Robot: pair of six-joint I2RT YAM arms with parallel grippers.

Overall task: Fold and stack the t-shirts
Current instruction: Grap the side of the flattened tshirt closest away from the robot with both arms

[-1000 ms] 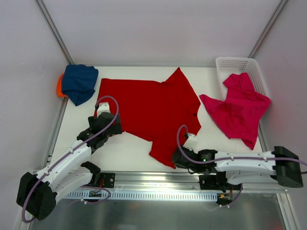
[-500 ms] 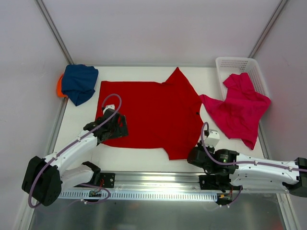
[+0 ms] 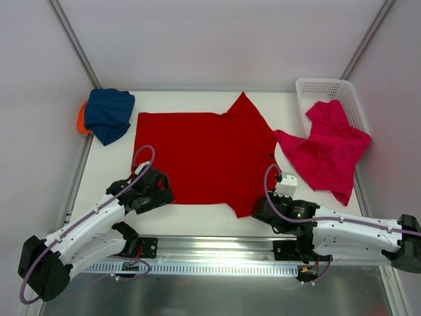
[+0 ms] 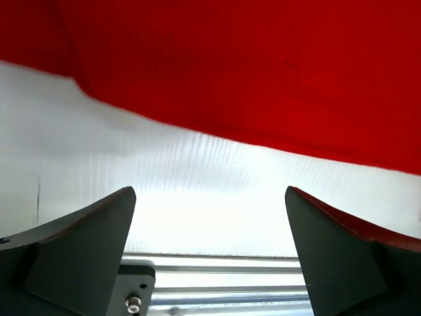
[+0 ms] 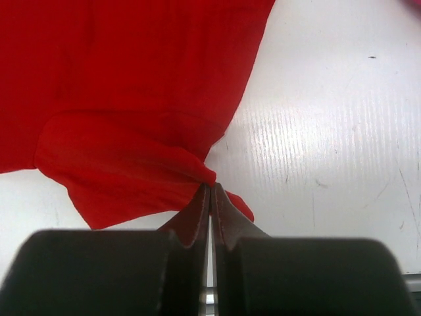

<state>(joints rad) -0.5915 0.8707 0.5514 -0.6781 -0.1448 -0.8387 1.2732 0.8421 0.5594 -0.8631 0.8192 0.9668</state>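
Lies spread flat mid-counter (image 3: 197, 216): red t-shirt (image 3: 204, 155), long axis from 9 to 3 o'clock. Bunches at its 5 o'clock corner, pinched tight in the right fingers (image 5: 205, 201). Sits toward 12 o'clock from the left fingers (image 3: 156, 187), which gape wide, hold nothing and hover just off the near hem at 7 o'clock. Probably calls for a left-side hem grasp before folding.

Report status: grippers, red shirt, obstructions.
Left gripper open, empty, over bare table at red t-shirt near edge. Right gripper shut on its near-right corner. Shirt spread flat. Nothing blocking; navy t-shirt, magenta t-shirt off to sides.
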